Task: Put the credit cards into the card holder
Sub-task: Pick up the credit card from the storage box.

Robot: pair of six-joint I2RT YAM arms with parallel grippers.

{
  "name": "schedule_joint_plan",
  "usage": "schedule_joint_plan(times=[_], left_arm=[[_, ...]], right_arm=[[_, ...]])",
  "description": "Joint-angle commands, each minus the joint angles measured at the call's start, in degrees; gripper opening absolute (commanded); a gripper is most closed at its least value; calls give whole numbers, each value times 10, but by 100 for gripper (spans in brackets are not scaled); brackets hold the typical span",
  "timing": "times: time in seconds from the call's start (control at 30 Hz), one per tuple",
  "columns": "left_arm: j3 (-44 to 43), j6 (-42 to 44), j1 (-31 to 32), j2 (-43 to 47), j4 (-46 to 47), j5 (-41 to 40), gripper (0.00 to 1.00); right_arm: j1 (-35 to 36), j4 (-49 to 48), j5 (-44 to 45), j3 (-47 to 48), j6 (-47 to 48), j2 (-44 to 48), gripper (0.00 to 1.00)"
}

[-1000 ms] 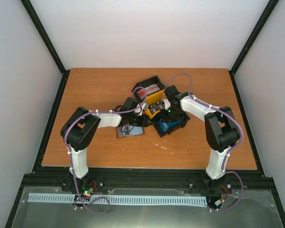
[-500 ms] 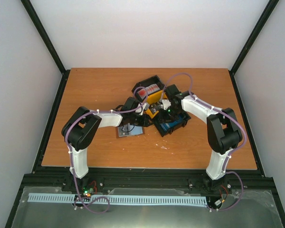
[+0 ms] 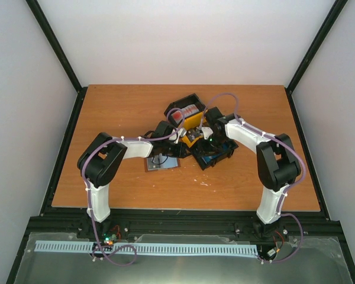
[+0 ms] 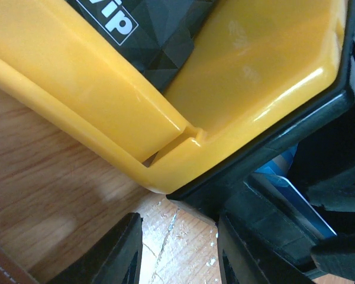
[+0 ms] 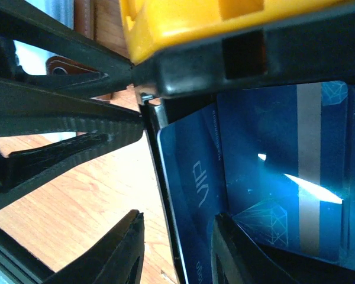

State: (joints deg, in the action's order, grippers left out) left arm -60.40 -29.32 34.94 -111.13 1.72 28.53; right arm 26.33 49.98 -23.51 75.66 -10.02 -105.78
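**A:** Start on the left. What is that claw doing?

**B:** The left gripper (image 4: 177, 223) has its two black fingers parted, with only the bare wooden table (image 4: 41, 177) showing between them, so it holds nothing. It sits low, just in front of a corner of the yellow plastic bin (image 4: 254, 77). A black faceted card (image 4: 160, 29) lettered "VIP" lies inside that bin.

**A:** And the card holder?

**B:** The brown leather-like bifold card holder (image 3: 161, 164) lies spread open on the table, grey-blue lining up. It is under the left arm's wrist, just beside the bins on their near-left side.

**A:** Where are the other cards?

**B:** The red-and-white cards (image 3: 189, 110) are stacked in the far black plastic bin (image 3: 183, 99), which touches the yellow one. The blue cards (image 5: 272, 165), each with a silver stripe, lie in the near black plastic bin (image 3: 223, 154).

**A:** And the claw on the right?

**B:** The right gripper (image 5: 176, 218) has its fingers apart, straddling that near bin's side wall and the edge of a blue card. Wood shows between the outer finger and the wall, so it is not clamped on anything.
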Motion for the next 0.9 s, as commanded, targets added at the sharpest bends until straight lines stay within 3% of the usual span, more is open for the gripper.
schedule_joint_plan(times=[0.0,0.23,0.37,0.47,0.87], left_arm=[[-10,18,9,-13,-11,-13,37],[-11,20,9,-7,-17,-15,38],[-11,23,9,1,-18,-17,39],[-15,26,9,5,-26,-24,39],[-16,30,9,57,-54,-38,44]], right_arm=[[5,-4,17,8,14,-20,33],[7,-9,42,9,18,-28,30],[7,-8,45,13,14,-13,11],[7,-1,53,19,5,5,3],[7,63,106,73,-43,103,3]])
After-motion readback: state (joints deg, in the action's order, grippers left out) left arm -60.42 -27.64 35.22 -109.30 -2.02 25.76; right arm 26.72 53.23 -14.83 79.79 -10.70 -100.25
